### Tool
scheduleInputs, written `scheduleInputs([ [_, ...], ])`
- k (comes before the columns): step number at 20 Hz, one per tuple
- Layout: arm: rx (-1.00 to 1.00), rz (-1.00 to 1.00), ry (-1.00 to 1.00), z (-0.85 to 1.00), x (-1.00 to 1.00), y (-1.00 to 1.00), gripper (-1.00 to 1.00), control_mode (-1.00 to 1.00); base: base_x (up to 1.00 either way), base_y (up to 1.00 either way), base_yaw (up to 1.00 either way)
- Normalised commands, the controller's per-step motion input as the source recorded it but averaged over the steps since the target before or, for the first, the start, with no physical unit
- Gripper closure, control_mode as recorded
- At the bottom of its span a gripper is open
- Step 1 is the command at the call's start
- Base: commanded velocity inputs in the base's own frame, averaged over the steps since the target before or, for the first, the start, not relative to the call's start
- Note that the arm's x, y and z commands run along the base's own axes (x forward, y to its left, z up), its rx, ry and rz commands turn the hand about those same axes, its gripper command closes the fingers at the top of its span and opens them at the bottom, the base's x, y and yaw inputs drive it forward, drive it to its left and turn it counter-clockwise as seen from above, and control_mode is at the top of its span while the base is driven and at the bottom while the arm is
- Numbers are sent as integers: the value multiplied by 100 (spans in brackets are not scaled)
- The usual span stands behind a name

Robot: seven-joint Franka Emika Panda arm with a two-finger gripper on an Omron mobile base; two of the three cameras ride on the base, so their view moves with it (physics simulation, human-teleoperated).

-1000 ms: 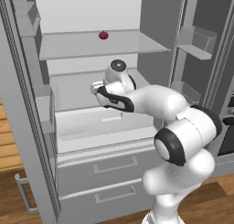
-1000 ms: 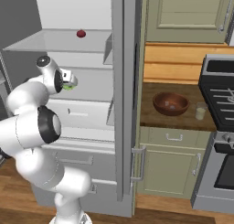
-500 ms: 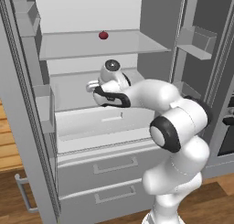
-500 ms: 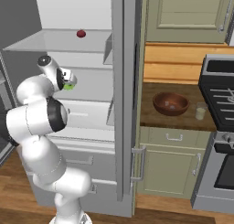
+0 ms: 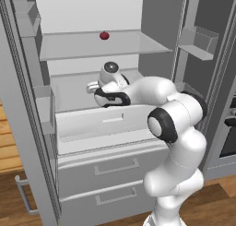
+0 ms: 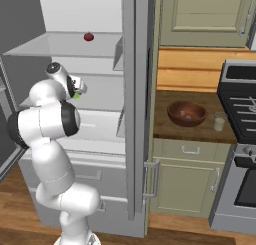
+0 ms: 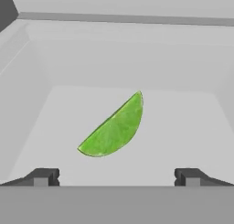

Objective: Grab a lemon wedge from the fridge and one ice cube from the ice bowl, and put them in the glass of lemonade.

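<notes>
Fridge: the grey fridge (image 5: 27,128) stands with its doors swung wide, white shelves and a white drawer (image 5: 106,123) showing inside.
Arm: the white arm reaches from the base into the fridge, hand just over the middle shelf (image 5: 73,93).
Fingers: the fingers (image 7: 116,176) stand wide apart and hold nothing; one dark tip (image 7: 43,176) sits at each side of the hand view.
Lemon wedge: the lemon wedge (image 7: 114,127), yellow-green, lies on the middle shelf just ahead of the tips and between their lines, touching neither; from the right base view it peeks out green beside the hand (image 6: 77,94).
Upper shelf: a small red round fruit (image 5: 104,35) rests there.
Bench: the brown bench (image 6: 165,131) to the fridge's right carries the ice bowl (image 6: 187,113), and the glass of lemonade (image 6: 218,121) just beside it.
</notes>
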Motion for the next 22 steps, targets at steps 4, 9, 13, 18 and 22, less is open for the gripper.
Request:
scheduleInputs([
  [4, 0, -1, 0, -4, 33, 0, -100, -100, 0, 0, 0],
  [9, 0, -2, 0, 0, 22, 0, -100, -100, 0, 0, 0],
  [13, 0, -5, 0, 0, 21, 0, -100, -100, 0, 0, 0],
  [18, 0, -4, 0, 0, 20, 7, -100, -100, 0, 0, 0],
  [22, 0, -2, 0, -1, -2, 1, -100, -100, 0, 0, 0],
])
